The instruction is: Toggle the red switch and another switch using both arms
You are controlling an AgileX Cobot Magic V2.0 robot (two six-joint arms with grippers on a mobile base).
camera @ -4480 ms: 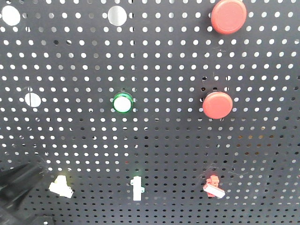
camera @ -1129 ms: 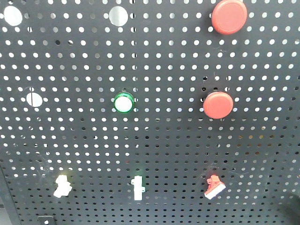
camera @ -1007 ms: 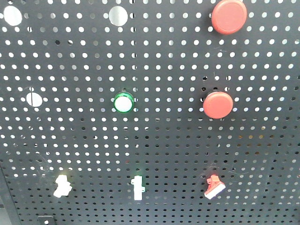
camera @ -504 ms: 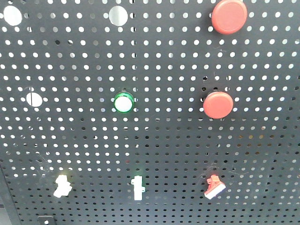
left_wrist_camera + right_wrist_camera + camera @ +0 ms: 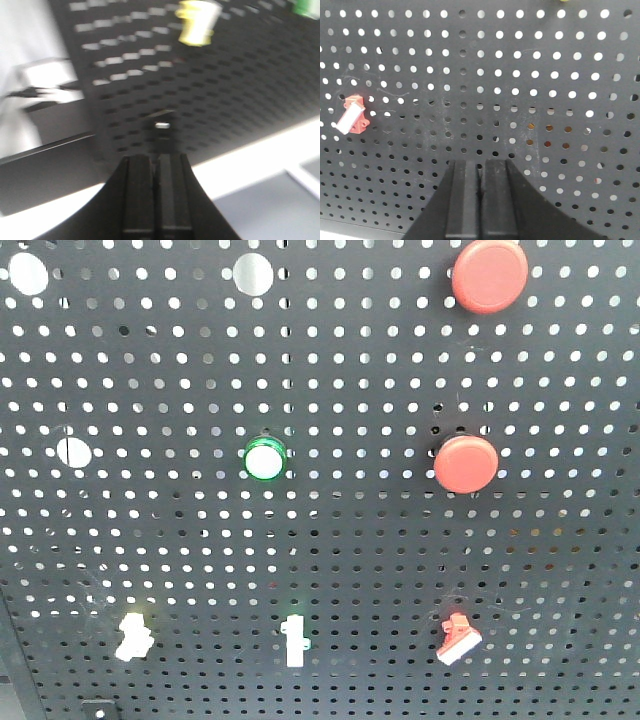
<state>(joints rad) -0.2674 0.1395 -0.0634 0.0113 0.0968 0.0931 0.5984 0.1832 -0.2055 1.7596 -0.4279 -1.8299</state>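
Note:
On the black pegboard [image 5: 350,540], the small red switch [image 5: 457,639] sits at the lower right, its white-tipped lever slanting down-left. The pale yellow-white switch [image 5: 131,636] sits at the lower left. Neither arm shows in the front view. In the right wrist view the red switch [image 5: 351,116] is up and to the left of my right gripper [image 5: 481,167], which is shut and apart from it. In the left wrist view the pale switch [image 5: 198,21] is far above my shut left gripper [image 5: 155,160], blurred.
A thin white toggle with a green base [image 5: 293,640] stands between the two switches. A green-ringed button [image 5: 264,459] and two big round red push buttons [image 5: 465,462] [image 5: 488,275] are higher up. The board's lower edge and a white surface [image 5: 250,165] lie below the left gripper.
The dark arm seen at the lower left 4.5 s ago is gone from the front view. Both switch levers sit at different angles than then. Over the last second nothing on the board has moved.

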